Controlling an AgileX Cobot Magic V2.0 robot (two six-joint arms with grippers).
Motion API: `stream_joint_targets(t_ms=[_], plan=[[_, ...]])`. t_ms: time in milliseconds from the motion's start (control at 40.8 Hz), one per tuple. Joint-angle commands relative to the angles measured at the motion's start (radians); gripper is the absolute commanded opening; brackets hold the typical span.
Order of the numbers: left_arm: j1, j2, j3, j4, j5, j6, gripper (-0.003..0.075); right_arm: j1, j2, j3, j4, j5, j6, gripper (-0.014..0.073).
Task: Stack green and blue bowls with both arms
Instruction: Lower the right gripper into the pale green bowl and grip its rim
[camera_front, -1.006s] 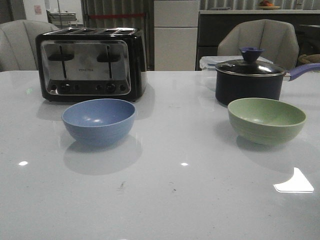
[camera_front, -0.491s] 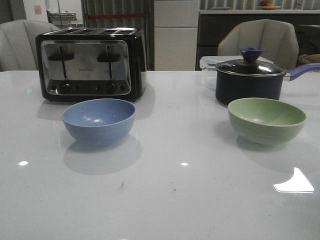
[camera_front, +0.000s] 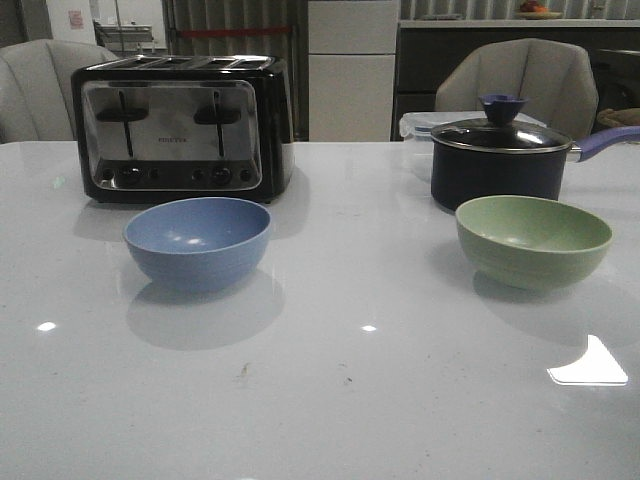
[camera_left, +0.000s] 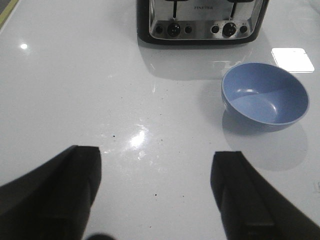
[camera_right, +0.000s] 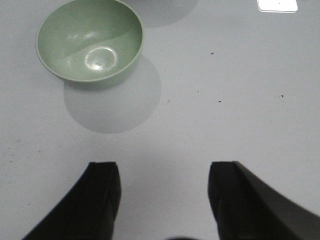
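dusty blue round matte bowl (camera_front: 197, 242) sits upright on the glossy white counter (camera_front: 360, 400), left of centre, just in front of the black and chrome toaster (camera_front: 180, 125). pale sage green round matte bowl (camera_front: 533, 240) upright, well apart to the right, just in front of the dark lidded saucepan with a blue handle (camera_front: 500, 155). both bowls empty, not yet stacked. left gripper (camera_left: 155, 192) hangs over bare counter, jaws spread wide, nothing between them, blue bowl ahead and off to one side. right gripper (camera_right: 162, 197) likewise: jaws parted, empty, green bowl ahead and off to one side. judgement: bowls look like thin plastic, so light, stiff, not fragile; matte, faintly ribbed walls should give fair friction, but the curved side will tend to squirt out of a squeeze. best hold is probably a pinch on the rim, one finger inside, one outside. glossy counter likely lets a nudged bowl slide.
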Motion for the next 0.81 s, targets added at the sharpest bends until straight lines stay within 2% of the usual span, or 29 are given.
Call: stream_joint_targets(t_ms=[0,417,785], plan=[[-0.005,0.01,-0.028,-0.002,-0.077,0.0,0.053,0.0,0.072,-0.083,-0.015,-0.054,-0.006,0.05],[-0.005,0.01,-0.028,-0.002,-0.077,0.0,0.053,-0.002,0.588,-0.407,0.09,-0.012,-0.012,0.05],[-0.005,0.01,-0.028,-0.002,-0.077,0.0,0.053,-0.003,0.988,-0.746,0.17,0.137,-0.089,0.0499]])
